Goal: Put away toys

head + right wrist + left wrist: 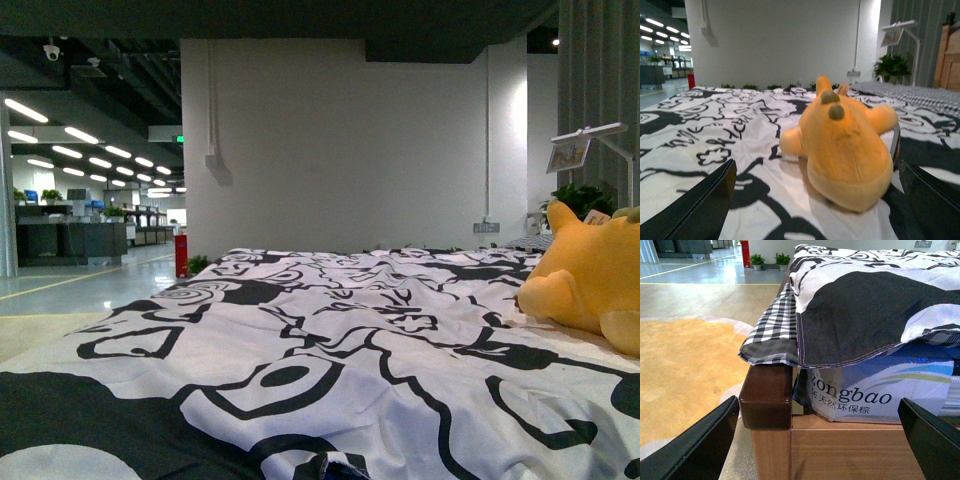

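the plush toy (845, 145) lies on the black-and-white duvet (300, 340) of the bed. in the front view it sits toward the robot's right side, which is likely why the right arm is the one lined up on it. the right end effector (817, 162) is spread wide and has hold of nothing. its two dark fingers (700, 205) frame the toy from either side without touching it, and the toy sits a little beyond their tips. that wide spread suits a soft, rounded body that will squash when pinched. the toy's tapered end points away from the wrist camera, so the fingers would close across its broad middle.

the left end effector (817, 401) is also wide open and empty. it hangs low at the bed's corner, facing the wooden bedpost (767, 395), the checked sheet (772, 335) and the wrapped mattress (865, 395). it appears to be parked clear of the work. no container for the toy is visible.
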You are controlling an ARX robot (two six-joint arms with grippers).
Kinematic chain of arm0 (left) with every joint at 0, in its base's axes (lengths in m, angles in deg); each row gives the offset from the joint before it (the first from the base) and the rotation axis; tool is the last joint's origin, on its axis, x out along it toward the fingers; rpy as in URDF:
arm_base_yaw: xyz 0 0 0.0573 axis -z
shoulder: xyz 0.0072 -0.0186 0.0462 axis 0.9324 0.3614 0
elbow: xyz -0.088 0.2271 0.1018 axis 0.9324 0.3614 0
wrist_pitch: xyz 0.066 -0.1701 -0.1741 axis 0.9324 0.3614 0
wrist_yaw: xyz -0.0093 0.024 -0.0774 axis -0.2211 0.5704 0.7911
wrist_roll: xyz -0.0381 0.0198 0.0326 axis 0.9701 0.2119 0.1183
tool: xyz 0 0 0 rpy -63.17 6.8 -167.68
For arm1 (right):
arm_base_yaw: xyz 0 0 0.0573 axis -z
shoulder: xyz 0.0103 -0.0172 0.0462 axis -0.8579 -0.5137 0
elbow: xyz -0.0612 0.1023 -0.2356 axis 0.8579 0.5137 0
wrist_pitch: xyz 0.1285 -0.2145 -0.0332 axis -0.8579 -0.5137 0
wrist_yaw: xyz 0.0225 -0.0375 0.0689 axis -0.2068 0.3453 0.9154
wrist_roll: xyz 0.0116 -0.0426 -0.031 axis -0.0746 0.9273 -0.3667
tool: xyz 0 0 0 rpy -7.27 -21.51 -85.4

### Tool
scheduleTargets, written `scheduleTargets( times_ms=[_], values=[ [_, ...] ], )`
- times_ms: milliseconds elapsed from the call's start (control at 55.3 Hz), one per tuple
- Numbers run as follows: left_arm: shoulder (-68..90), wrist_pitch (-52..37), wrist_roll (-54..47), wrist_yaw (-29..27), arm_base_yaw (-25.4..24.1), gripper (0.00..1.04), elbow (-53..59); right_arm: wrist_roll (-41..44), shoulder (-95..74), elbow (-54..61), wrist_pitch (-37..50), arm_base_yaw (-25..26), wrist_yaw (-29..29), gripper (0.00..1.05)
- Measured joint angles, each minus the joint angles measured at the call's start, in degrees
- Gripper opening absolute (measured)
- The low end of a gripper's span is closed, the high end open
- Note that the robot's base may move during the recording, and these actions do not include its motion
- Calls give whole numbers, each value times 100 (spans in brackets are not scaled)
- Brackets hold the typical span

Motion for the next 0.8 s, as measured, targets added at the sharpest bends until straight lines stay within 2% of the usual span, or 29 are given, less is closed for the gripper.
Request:
scheduleTargets(
  times_ms=[217, 362, 796],
  values=[
    [0, 0, -2, 0, 0, 98, 0, 872, -1244, -960, 946, -173, -94, 98],
    [0, 0, 0, 0, 0, 98, 0, 1526, -2004, -1661, 1241, -203, -76, 98],
    [0, 0, 0, 0, 0, 98, 0, 1856, -3042, -2885, 708, 424, -122, 98]
  ],
)
